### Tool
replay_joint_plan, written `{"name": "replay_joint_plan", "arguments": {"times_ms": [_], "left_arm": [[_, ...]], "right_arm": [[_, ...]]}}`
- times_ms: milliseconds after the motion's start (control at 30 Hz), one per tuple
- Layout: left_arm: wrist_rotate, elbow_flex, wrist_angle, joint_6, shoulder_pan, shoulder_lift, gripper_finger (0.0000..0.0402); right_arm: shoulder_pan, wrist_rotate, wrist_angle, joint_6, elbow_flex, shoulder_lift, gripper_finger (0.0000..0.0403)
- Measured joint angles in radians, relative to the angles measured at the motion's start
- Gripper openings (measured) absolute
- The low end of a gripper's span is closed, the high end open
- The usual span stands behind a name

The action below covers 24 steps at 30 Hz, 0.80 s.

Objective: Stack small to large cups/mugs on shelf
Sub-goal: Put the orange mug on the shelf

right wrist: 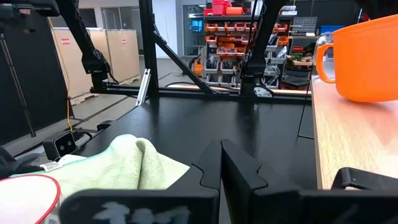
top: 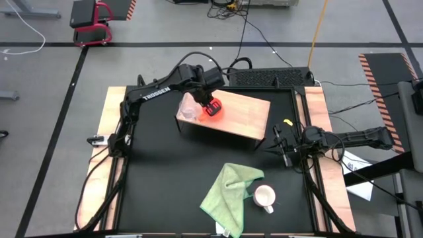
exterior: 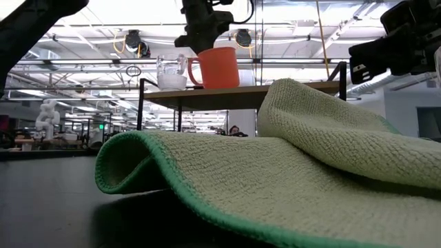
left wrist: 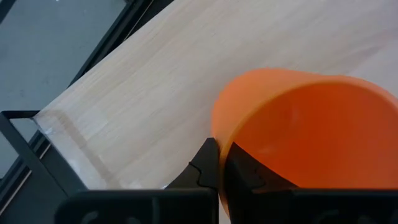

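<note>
Cups: one glass (top: 189, 108), one orange (top: 213, 108), one white (top: 265, 196).

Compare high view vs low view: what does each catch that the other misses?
High view only: the white mug on the black table beside the cloth.

Low view only: the room's ceiling lights behind the shelf, and the clear glass cup's side profile, upright next to the orange mug.

Both: the left gripper shut on the orange mug's rim, mug on the shelf, with the green cloth in front.
</note>
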Motion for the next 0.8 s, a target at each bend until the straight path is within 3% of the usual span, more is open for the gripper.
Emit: {"name": "replay_joint_plan", "arguments": {"times_ms": [800], "left_arm": [[-0.038, 0.000, -0.041, 0.043, -0.022, -0.001, 0.0004]], "right_arm": [[0.000, 0.000, -0.003, 0.000, 0.000, 0.000, 0.0000]]}}
